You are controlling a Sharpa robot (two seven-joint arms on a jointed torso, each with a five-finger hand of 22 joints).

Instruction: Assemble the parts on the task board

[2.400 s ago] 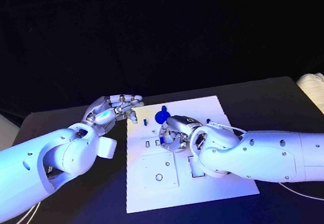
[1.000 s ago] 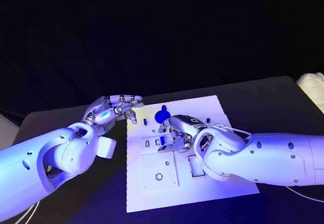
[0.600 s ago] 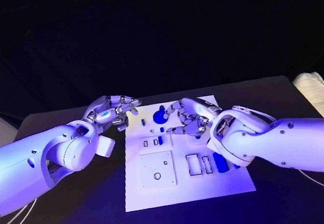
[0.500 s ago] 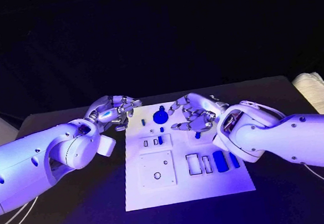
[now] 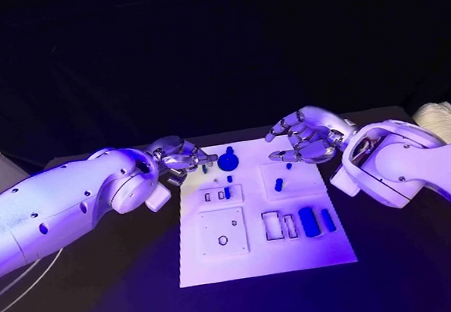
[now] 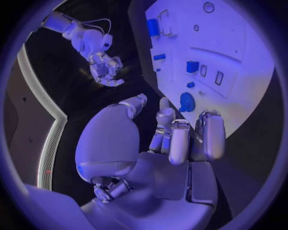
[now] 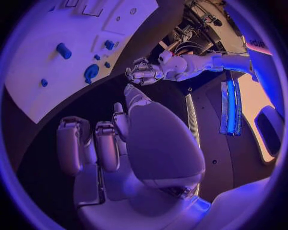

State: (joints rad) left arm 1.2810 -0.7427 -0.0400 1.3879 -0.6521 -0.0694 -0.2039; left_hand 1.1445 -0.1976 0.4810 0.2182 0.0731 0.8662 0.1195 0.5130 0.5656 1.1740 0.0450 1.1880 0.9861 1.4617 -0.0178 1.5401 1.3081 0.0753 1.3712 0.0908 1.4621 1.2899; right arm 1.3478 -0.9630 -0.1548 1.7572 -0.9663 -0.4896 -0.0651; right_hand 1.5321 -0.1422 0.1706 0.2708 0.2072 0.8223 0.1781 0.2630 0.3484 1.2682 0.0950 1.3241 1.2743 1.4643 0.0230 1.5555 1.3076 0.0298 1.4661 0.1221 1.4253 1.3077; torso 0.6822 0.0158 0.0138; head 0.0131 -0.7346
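Task board (image 5: pixel 264 256) lies flat on the black bench (image 5: pixel 109 296), blue parts (image 5: pixel 307 222) in its slots near-side of both sets of fingers. Round blue part (image 5: pixel 227 159) sits beside the left hand (image 5: pixel 179 159); fingers curled, apparently empty. Right hand (image 5: pixel 304 136) hovers past the far-right corner, fingers loosely curled, nothing held.

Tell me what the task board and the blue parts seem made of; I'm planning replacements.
Task board: looks like matte white plastic, even surface with crisp cut recesses. Blue parts, such as the round part: probably moulded or printed plastic, solid colour, dull sheen. Neither is certain.
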